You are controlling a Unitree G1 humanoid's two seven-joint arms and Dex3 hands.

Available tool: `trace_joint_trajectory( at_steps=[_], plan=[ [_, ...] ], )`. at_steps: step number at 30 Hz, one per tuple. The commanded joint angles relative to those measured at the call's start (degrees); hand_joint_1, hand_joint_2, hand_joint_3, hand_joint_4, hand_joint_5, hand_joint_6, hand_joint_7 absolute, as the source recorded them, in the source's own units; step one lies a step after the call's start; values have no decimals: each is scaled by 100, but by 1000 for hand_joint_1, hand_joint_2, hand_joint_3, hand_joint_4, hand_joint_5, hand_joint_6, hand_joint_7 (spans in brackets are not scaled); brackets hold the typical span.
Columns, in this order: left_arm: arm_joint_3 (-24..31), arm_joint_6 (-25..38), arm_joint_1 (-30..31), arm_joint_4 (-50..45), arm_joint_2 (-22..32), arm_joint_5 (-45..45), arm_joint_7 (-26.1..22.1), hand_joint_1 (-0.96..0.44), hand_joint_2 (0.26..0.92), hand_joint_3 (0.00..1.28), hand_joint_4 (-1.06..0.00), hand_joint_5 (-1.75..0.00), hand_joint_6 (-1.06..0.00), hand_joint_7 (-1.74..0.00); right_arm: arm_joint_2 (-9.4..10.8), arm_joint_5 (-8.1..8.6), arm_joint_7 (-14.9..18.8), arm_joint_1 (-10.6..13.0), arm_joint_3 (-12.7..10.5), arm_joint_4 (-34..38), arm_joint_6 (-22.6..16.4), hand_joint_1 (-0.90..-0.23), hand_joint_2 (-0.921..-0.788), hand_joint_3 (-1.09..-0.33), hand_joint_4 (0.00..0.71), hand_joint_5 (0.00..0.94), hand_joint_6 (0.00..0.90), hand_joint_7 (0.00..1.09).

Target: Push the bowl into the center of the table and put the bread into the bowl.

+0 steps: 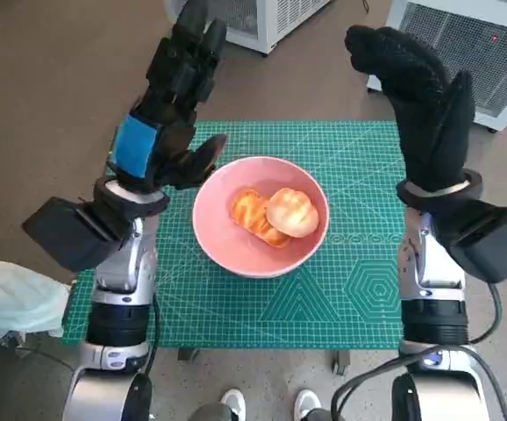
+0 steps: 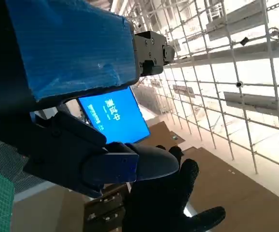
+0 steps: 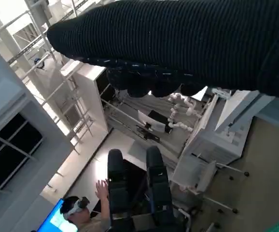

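A pink bowl (image 1: 227, 235) sits near the middle of the green cutting mat (image 1: 341, 289). Inside it lie two pieces of bread: a round pale bun (image 1: 292, 211) and a golden braided piece (image 1: 252, 215) beside it. My left hand (image 1: 176, 83) is raised above the mat's far left part, fingers apart, holding nothing. My right hand (image 1: 420, 92) is lifted over the mat's far right edge, fingers extended, with nothing in it. The left wrist view shows the left hand (image 2: 67, 72) and the gloved right hand (image 2: 171, 203) beyond it. The glove (image 3: 188, 43) spans the right wrist view.
White appliances (image 1: 464, 48) stand on the floor beyond the table's far side. A pale cloth (image 1: 17, 298) lies at the left. Shoes (image 1: 267, 405) show below the table's near edge. A person wearing a headset (image 3: 79, 212) sits in the right wrist view.
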Motion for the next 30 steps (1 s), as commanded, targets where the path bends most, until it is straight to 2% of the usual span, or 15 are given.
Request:
trace_joint_trajectory(
  at_steps=[1, 19, 30],
  plan=[
    [-28, -127, 138, -131, -80, -15, 51, -841, 921, 484, 1, 0, -51, -25, -25, 9, -23, 23, 23, -22, 134, -740, -921, -719, 219, 2, 151, 319],
    [9, -211, 331, -282, 60, 46, 97, -831, 921, 478, -1, 0, -54, -26, 9, -77, -135, 84, 81, -206, 218, -753, -921, -712, 221, 2, 157, 310],
    [44, -573, 511, -286, 65, 229, 333, -844, 921, 502, -5, -2, -54, -23, 47, -123, -161, 83, 130, -188, 168, -744, -921, -713, 221, 1, 160, 305]
  ],
)
